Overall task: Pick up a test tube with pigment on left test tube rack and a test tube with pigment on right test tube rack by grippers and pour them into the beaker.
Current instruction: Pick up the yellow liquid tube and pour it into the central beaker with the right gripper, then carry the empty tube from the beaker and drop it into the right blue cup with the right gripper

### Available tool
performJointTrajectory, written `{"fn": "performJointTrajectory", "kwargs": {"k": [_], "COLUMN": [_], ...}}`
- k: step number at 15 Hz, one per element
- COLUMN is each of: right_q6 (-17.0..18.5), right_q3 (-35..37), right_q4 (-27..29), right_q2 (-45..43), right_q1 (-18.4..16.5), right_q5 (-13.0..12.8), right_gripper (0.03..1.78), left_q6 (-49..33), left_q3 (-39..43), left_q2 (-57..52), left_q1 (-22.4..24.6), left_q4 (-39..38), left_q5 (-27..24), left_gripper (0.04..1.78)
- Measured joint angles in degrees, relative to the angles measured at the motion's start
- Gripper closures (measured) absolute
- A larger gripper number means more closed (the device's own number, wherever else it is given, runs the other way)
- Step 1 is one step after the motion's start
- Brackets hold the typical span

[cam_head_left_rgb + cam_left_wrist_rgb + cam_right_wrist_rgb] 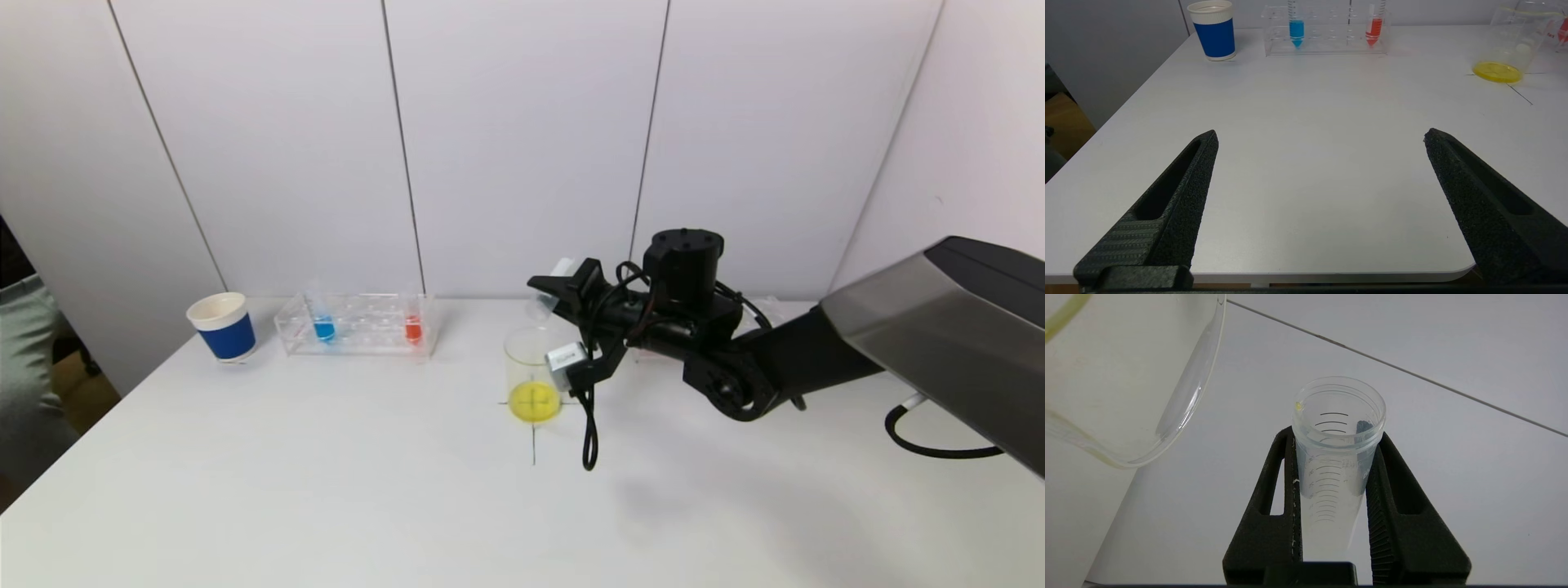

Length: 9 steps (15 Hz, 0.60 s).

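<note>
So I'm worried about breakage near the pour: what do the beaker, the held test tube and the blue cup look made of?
Beaker: clear and glossy with a thin, bright-edged rim, probably glass, possibly hard plastic. Test tube in the right hand: clear, slightly cloudy, with a threaded mouth and printed graduations, likely plastic. Blue cup: matte blue band, cream rolled rim, apparently paper.

Head view: the right test tube rack is hidden behind the black right arm point(718, 359); the left arm is out of frame. Right wrist view: the clear glass beaker point(1126, 375) is cut off by the frame's edges, and the lower end of the clear graduated plastic test tube point(1333, 465) is hidden between the right gripper point(1333, 457) fingers. Left wrist view: the beaker's rim is cropped.
</note>
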Motion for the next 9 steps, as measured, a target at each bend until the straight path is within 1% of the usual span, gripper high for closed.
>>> {"fn": "performJointTrajectory", "kwargs": {"k": [2,4,6,9], "right_q6": [0.8,3.3,8.4,18.0], "right_q3": [0.1,0.4,0.5,0.6], "right_q4": [-0.6,-1.0,-2.5,-6.0], "right_q2": [0.2,0.4,0.4,0.2], "right_q1": [0.0,-0.2,-0.5,-0.6], "right_q5": [0.2,0.4,0.3,-0.4], "right_gripper": [1.30,1.30,1.30,1.30], "left_q6": [0.0,0.0,0.0,0.0], "left_q3": [0.0,0.0,0.0,0.0], "left_q2": [0.0,0.0,0.0,0.0], "left_q1": [0.0,0.0,0.0,0.0], "left_q4": [0.0,0.0,0.0,0.0], "left_q5": [0.0,0.0,0.0,0.0], "left_gripper": [0.06,0.06,0.06,0.06]}}
